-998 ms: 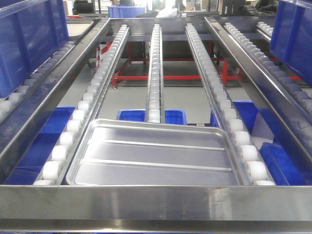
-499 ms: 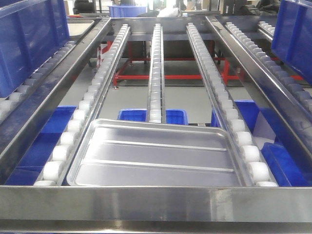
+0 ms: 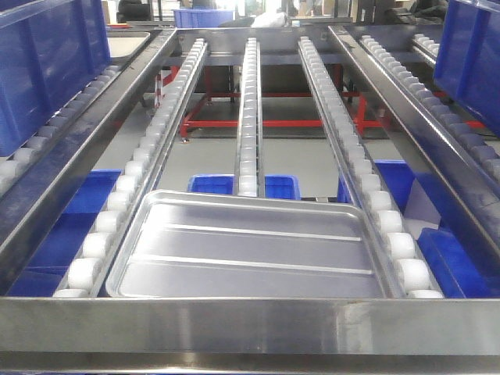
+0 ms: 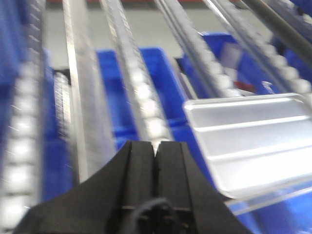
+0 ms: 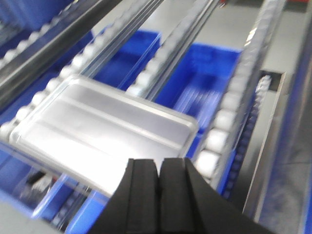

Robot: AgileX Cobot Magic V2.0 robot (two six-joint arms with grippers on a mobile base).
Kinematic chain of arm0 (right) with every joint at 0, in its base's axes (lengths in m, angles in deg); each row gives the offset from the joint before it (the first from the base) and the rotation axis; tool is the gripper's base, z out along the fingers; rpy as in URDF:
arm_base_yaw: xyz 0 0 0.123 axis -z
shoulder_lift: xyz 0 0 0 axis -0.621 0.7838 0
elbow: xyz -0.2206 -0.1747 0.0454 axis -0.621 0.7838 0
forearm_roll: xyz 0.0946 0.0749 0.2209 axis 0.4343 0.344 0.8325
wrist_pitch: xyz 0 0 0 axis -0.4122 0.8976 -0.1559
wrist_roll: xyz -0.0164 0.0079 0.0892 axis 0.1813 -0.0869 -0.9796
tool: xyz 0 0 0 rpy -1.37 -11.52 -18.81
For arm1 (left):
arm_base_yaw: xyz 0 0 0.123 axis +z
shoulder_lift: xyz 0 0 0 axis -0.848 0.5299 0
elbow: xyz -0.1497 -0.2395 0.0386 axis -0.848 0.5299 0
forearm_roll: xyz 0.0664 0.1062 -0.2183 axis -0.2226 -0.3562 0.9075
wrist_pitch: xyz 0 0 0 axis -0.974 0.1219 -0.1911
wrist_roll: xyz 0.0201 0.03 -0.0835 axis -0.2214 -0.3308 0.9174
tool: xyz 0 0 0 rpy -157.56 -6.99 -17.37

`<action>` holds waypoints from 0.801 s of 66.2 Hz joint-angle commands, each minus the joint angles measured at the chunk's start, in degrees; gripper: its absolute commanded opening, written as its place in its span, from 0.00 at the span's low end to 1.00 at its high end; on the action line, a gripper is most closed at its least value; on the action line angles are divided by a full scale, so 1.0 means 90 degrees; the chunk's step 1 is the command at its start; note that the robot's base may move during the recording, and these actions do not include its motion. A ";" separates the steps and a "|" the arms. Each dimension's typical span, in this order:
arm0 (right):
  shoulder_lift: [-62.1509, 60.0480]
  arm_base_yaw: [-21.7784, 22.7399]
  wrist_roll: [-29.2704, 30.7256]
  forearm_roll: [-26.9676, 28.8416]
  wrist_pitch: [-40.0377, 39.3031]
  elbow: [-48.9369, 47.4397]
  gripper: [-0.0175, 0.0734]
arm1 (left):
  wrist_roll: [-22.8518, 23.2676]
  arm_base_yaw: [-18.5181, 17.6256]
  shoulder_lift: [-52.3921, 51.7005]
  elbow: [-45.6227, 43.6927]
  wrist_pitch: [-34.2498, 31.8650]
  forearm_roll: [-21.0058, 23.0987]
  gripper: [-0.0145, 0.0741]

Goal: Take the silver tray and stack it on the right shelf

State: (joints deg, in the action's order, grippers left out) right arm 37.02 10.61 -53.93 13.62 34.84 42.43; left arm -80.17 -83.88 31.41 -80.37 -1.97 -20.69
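The silver tray [image 3: 250, 250], shiny with two long raised ridges, lies flat on three lanes of white rollers [image 3: 248, 109] just behind a flat steel front bar [image 3: 195, 324]. It also shows in the left wrist view [image 4: 248, 141] and in the right wrist view [image 5: 97, 131]. My left gripper [image 4: 156, 145] is shut and empty, left of the tray and short of it. My right gripper [image 5: 159, 162] is shut and empty, right of the tray and short of it. A rack lane of smaller pale rollers [image 3: 457, 129] runs along the right; I cannot tell whether it is the right shelf.
Blue bins [image 3: 242, 186] stand on the level below the rollers. A large blue crate [image 3: 47, 62] sits on the left rack and another [image 3: 473, 55] on the right one. A red frame [image 3: 258, 123] stands on the floor behind.
The tray has not moved. The front view shifts only very slightly.
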 commanded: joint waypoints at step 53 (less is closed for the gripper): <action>0.3570 0.0609 -0.1117 0.1120 0.1686 -0.2969 0.28 | 0.0005 -0.0438 0.3561 -0.2128 0.0584 0.3409 0.06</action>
State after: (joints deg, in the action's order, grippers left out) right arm 69.66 14.64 -61.94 23.56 51.14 18.46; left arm -80.17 -87.62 57.81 -94.08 4.41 11.81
